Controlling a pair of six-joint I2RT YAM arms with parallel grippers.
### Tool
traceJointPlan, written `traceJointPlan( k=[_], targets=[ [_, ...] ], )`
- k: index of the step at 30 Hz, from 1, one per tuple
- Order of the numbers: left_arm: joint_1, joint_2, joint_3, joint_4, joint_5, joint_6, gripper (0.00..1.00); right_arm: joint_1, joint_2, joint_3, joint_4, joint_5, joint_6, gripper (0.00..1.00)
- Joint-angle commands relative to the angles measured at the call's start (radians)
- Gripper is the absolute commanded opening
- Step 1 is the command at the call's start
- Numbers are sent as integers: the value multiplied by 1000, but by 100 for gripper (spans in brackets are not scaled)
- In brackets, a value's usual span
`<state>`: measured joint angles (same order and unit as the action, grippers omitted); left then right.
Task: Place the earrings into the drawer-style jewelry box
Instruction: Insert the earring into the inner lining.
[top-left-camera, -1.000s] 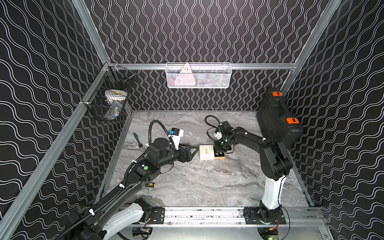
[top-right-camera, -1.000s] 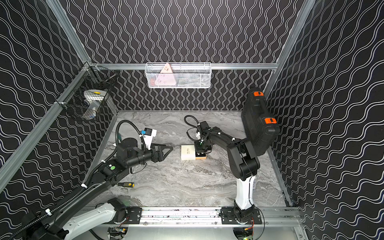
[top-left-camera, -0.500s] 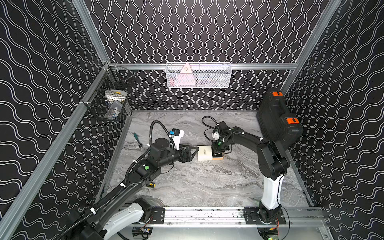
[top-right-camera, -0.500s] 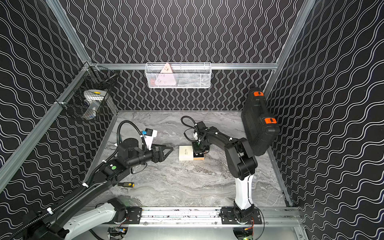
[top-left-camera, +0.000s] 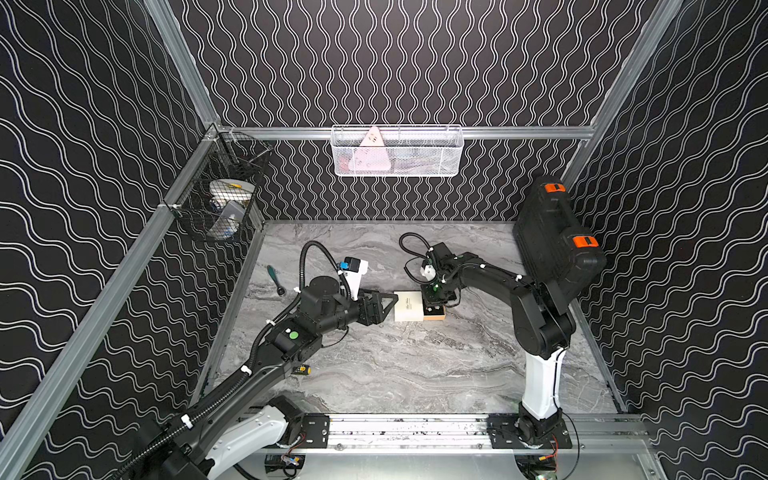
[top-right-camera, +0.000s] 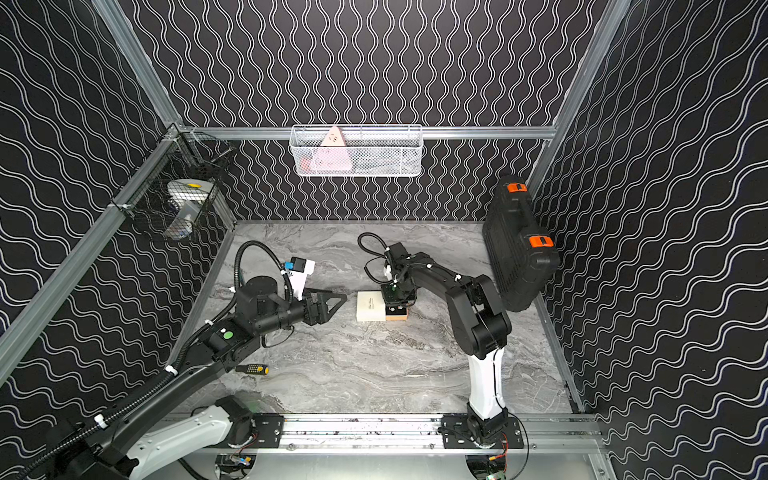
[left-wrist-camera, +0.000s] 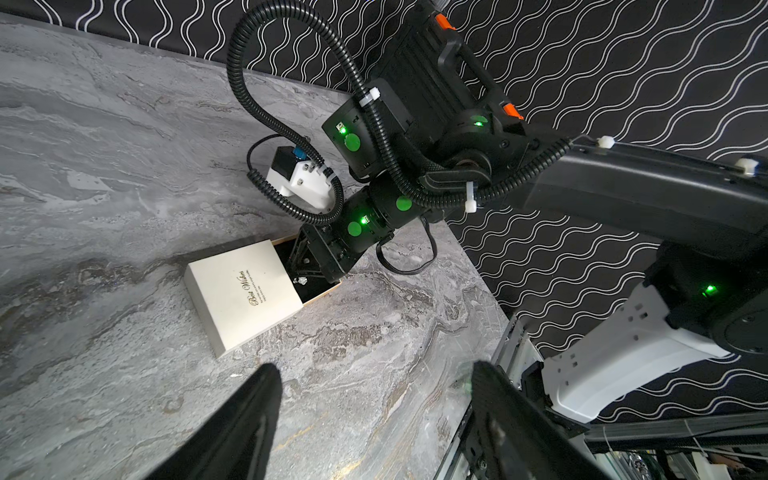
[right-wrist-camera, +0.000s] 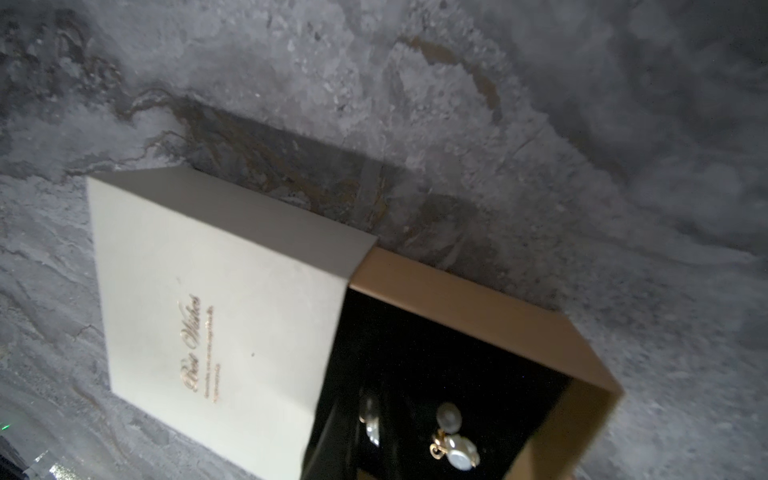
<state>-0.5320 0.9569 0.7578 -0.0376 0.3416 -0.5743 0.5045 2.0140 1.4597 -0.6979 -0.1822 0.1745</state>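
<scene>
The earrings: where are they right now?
In the right wrist view the earrings are inside the black-lined, pulled-out tan tray of the white jewelry box, near the middle of the table, just below the right end effector.

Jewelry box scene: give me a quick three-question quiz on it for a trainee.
1. True or false: the tray stands partly out of the box.
2. Fill in: the left pincer is ____ (open or shut).
3. Where do the earrings lie? A in the tray; B on top of the box; C in the left pincer.

Key: 1 true; 2 open; 3 A.
</scene>
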Motion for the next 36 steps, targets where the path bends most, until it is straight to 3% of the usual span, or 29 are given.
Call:
traceJointPlan(
  k=[1, 14, 26, 36],
  targets=[
    [1, 0, 0, 31, 4, 14, 77, 5, 4, 15, -38, 18, 0, 11],
    [1, -5, -3, 28, 0, 16, 77, 20, 63, 47, -81, 44, -4, 12],
    [1, -7, -6, 27, -3, 14, 77, 22, 41, 74, -82, 32, -8, 24],
    [1, -6, -8, 31, 1, 12, 78, 21, 15, 76, -79, 46, -6, 26]
  ],
)
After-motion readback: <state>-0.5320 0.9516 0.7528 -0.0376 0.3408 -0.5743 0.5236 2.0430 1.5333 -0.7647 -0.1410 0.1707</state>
